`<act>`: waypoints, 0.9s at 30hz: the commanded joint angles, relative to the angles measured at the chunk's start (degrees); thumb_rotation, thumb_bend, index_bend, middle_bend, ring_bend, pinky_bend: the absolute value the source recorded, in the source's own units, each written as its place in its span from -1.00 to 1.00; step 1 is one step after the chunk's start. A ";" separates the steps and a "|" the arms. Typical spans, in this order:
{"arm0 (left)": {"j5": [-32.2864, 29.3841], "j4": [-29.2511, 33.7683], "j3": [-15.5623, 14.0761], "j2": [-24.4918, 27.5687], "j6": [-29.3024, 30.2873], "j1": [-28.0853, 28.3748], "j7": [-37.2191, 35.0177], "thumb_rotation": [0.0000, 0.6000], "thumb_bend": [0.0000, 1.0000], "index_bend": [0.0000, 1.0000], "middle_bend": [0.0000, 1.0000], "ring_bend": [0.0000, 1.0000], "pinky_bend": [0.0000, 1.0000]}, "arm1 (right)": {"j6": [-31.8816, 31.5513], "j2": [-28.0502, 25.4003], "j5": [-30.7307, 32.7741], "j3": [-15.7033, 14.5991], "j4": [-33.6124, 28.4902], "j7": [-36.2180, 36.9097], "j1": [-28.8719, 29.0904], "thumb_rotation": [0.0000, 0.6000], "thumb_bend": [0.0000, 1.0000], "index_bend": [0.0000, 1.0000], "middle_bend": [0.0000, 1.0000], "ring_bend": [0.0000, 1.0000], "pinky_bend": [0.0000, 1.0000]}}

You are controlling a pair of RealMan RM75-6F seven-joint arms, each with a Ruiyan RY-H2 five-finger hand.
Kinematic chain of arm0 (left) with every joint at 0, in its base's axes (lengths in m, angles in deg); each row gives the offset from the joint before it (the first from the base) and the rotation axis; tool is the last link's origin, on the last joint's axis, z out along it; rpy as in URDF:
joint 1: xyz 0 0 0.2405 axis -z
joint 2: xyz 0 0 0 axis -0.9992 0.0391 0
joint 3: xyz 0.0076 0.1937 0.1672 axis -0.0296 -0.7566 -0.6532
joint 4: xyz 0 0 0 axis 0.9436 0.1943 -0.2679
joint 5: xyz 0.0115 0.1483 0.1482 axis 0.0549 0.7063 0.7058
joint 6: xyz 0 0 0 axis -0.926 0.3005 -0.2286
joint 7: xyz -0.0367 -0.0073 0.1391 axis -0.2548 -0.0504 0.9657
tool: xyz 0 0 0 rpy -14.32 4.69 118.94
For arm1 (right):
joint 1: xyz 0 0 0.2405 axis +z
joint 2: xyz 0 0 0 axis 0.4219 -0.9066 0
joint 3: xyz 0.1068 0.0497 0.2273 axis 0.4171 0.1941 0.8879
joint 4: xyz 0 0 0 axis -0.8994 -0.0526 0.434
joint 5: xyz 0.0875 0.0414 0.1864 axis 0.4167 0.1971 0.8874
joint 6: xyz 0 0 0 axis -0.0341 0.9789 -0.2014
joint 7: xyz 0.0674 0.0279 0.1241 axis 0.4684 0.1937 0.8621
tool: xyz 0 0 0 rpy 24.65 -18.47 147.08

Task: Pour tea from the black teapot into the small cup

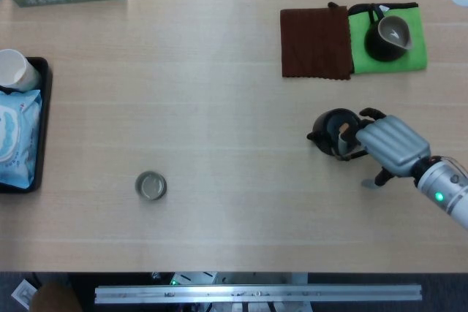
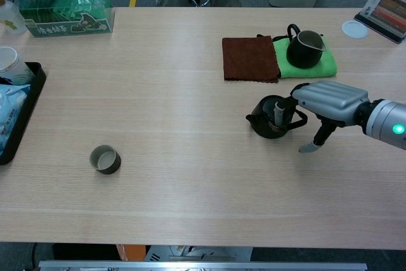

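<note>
The wooden tabletop [image 2: 190, 93] carries one of most things. At its left edge sits one black tray [image 1: 40, 129] holding a blue-and-white packet [image 1: 16, 137] and a white paper cup [image 1: 16, 69]. Two cloths lie side by side at the far right: one brown [image 2: 249, 58], one green [image 2: 317, 65] bearing a dark pitcher [image 2: 303, 49]. One right hand [image 2: 327, 98] reaches over the handle side of the single black teapot [image 2: 271, 117], a fingertip on the lid, thumb spread; whether it grips cannot be told. The one small cup [image 2: 104, 159] stands well apart, front left.
</note>
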 commanded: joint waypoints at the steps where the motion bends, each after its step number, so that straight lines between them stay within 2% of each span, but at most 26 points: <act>1: 0.05 -0.04 -0.01 0.01 0.07 -0.06 -0.11 1.00 -0.50 -0.86 -0.72 -0.74 -0.69 | 0.09 0.18 0.07 -0.27 0.02 -0.39 -0.01 1.00 -1.00 -0.18 -0.19 -0.34 -0.74; 16: 0.31 -0.58 -0.08 -0.03 0.16 -0.34 -0.93 1.00 -0.50 -0.86 -0.72 -0.74 -0.69 | -0.42 0.39 0.78 -2.35 -0.30 -3.75 -0.88 1.00 -1.00 -0.08 -0.13 -0.27 -0.88; 27: 0.20 -0.61 -0.08 -0.08 0.11 -0.47 -0.95 1.00 -0.50 -0.86 -0.72 -0.74 -0.69 | 0.43 1.09 1.82 -3.09 0.48 -5.09 -0.77 1.00 -1.00 -0.04 -0.10 -0.24 -0.88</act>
